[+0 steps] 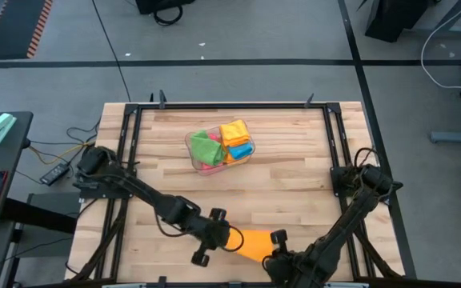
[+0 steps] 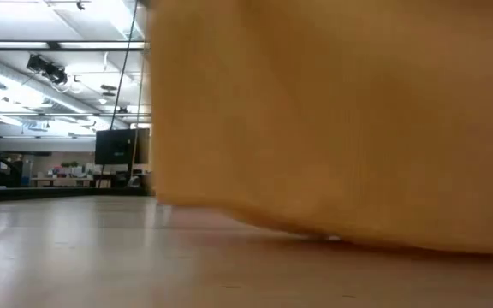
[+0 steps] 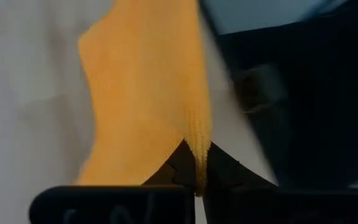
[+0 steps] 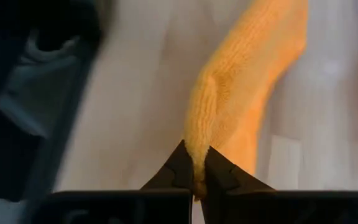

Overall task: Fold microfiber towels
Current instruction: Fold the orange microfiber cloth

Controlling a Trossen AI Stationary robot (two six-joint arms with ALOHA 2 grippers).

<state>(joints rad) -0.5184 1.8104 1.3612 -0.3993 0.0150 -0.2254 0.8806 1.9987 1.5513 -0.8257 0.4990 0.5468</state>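
At the counter's (image 1: 294, 192) near edge, my left tool (image 1: 229, 238) and right tool (image 1: 272, 242) each pinch a corner of the orange towel (image 1: 253, 242), stretched between them. Spreading it flat comes next, I judge. Other towels wait in the clear bin (image 1: 190, 148).

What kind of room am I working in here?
Probably a robotics lab or workshop: a framed wooden table on a grey floor, loose cables beside it, and open ceiling lights with a monitor behind.
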